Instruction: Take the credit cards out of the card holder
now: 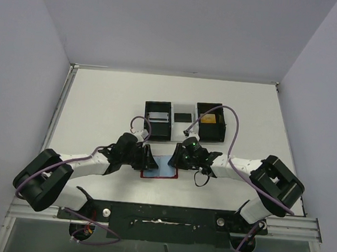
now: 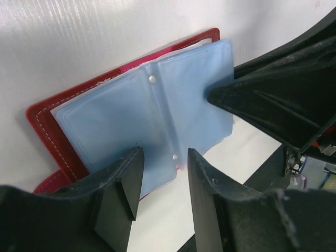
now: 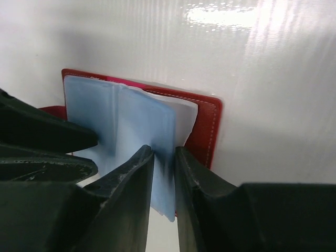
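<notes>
Two grippers meet over the card holder (image 1: 163, 171). It lies open and flat on the white table (image 1: 99, 108), close to the arms and a little way in front of the tray (image 1: 185, 107). Its red cover faces down and its blue pages (image 2: 131, 115) face up.

The left gripper (image 2: 164, 153) is at the left side of the card holder. Its fingers are a little way apart. The edge of the blue pages lies in the gap between them, and they hold nothing.

The right gripper (image 3: 164, 151) is at the right side. Its fingers are almost together, and they pinch one blue page that stands up between them. A bit of white (image 3: 185, 114) shows under the blue pages on that side, but I cannot tell if it is a card.

The tray has three boxes in a row. The left box is black, and a pale grey credit card (image 1: 157, 114) lies in it. The middle box is white and has a small dark thing (image 1: 184, 117) in it, too small to tell what it is. The right box is black, and a gold credit card (image 1: 210, 116) lies in it. The tray sits just past the card holder and does not touch it
</notes>
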You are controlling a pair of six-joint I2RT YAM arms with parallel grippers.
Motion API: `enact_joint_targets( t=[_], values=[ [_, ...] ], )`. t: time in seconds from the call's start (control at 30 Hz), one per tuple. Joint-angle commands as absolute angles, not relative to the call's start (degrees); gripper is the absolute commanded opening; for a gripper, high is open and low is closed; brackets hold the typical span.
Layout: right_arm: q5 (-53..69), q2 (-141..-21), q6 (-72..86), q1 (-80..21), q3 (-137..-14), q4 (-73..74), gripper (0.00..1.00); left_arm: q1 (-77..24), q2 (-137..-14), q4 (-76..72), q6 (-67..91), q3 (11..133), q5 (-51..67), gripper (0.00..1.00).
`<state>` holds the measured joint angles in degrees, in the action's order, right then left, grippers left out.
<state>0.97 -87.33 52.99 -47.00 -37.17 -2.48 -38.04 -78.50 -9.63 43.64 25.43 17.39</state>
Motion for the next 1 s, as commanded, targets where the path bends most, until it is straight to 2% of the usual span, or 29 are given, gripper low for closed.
enact_joint_targets(
  t=[0.0,0.1,0.17,0.23,0.3,0.37,0.43,0.6,0.73,0.87,0.97],
  values=[
    [9.36,-88.41,54.88,-46.83,-36.80,-12.19,0.23,-38.31,-79.33,-13.80,44.62,24.43,17.25,0.38],
    [9.47,-88.36,55.63,-46.36,-36.47,-12.97,0.20,-38.23,-78.62,-13.33,44.23,24.64,17.14,0.38],
    [9.25,-87.16,56.21,-45.84,-35.57,-13.65,0.13,-38.28,-77.56,-12.20,44.05,25.24,16.97,0.38],
    [6.62,-85.32,56.29,-45.56,-34.88,-12.31,0.12,-38.30,-75.74,-10.82,43.63,25.79,16.43,0.38],
    [2.40,-83.78,55.61,-45.36,-36.12,-6.80,0.24,-38.28,-73.22,-7.67,42.83,27.09,14.68,0.39],
    [-2.85,-81.78,53.93,-45.39,-37.73,0.05,0.40,-38.18,-70.07,-3.23,41.39,29.10,11.38,0.42],
    [-7.14,-78.98,51.00,-45.08,-38.76,4.64,0.51,-37.89,-66.54,1.23,39.78,31.44,7.70,0.46],
    [-15.98,-69.48,44.29,-42.01,-41.05,11.83,0.61,-34.75,-59.60,11.10,35.03,37.21,0.32,0.61],
    [-24.48,-61.74,35.18,-38.75,-42.44,13.25,0.67,-27.17,-55.34,17.32,31.83,42.15,-1.61,0.71],
    [-31.38,-54.87,25.40,-34.47,-43.93,11.66,0.81,-19.50,-51.69,23.30,30.83,47.89,-7.01,0.76],
    [-32.87,-51.11,18.78,-31.02,-45.33,9.67,0.89,-18.90,-49.77,25.37,30.41,51.66,-15.37,0.77]
  ],
)
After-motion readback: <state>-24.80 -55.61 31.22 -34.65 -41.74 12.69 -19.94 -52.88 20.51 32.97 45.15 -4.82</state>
